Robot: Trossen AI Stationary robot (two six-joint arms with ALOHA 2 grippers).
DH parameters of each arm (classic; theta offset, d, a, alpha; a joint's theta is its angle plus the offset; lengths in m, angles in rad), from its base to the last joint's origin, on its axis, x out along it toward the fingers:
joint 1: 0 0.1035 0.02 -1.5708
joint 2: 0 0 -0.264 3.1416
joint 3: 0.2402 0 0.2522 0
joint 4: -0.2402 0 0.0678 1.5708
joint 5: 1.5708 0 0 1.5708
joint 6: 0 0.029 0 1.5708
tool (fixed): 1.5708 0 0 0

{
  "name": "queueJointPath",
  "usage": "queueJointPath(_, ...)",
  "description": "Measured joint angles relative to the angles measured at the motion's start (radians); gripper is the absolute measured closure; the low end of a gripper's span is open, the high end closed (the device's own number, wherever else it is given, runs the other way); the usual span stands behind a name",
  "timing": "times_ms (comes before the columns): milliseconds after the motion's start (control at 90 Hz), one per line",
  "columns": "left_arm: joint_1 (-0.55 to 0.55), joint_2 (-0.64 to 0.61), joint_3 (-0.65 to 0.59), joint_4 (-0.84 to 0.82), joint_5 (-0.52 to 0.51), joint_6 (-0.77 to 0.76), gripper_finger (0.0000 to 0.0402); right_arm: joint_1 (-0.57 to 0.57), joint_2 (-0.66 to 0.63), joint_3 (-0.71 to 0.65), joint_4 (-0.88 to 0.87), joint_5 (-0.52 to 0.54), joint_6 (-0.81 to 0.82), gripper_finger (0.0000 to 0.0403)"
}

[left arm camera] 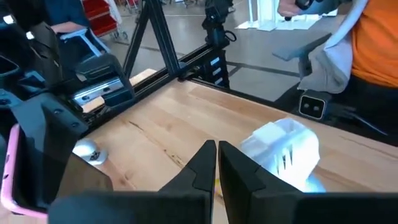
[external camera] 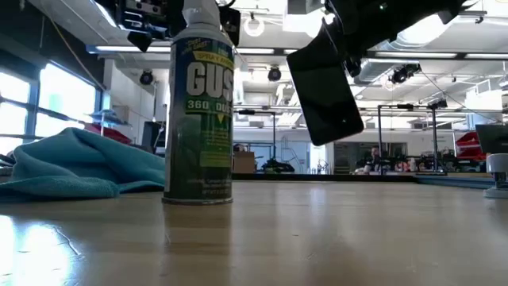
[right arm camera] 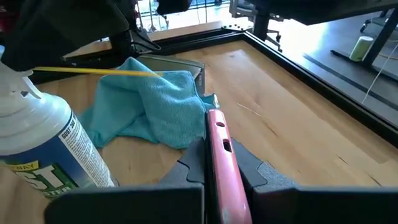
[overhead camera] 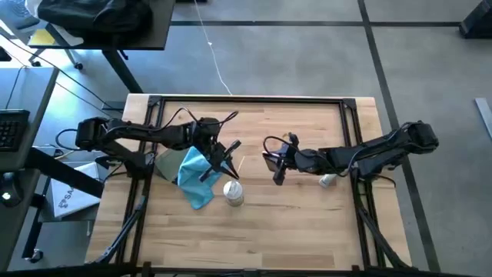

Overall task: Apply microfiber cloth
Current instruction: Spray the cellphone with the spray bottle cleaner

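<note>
The microfiber cloth (overhead camera: 194,177), turquoise and rumpled, lies in a heap on the table left of centre; it also shows in the low view (external camera: 71,163) and the right wrist view (right arm camera: 149,106). My left gripper (overhead camera: 219,158) hangs shut above the cloth's right edge, its fingers (left arm camera: 216,163) touching nothing. A spray can (overhead camera: 233,192) stands upright just right of the cloth (external camera: 198,103). My right gripper (overhead camera: 274,171) is at the table's middle, shut on a dark phone in a pink case (external camera: 325,87). My right gripper pinches the phone between its two fingers, one on each flat face, with the pink edge (right arm camera: 217,155) showing between them. The phone is lifted clear of the table and hangs tilted (external camera: 325,87).
A flat olive pouch (overhead camera: 165,164) lies partly under the cloth's left side. A small white bottle (overhead camera: 328,181) sits on the table beneath the right arm. A black frame (overhead camera: 246,100) borders the table. People show in the room beyond.
</note>
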Motion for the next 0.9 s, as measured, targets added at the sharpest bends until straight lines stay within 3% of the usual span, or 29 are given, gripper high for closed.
queueJointPath(378,-0.003,-0.01,0.0,-0.036,-0.003,0.014,0.0401,0.0,0.0,0.0,0.011,0.0,-0.007,0.0403)
queueJointPath(644,-0.014,-0.011,0.0,-0.049,-0.004,0.026,0.0401,-0.063,0.002,0.0,0.142,0.023,-0.072,0.0403)
queueJointPath(900,-0.035,-0.011,0.001,-0.054,-0.03,0.059,0.0401,-0.198,0.143,0.001,0.362,-0.203,-0.091,0.0403)
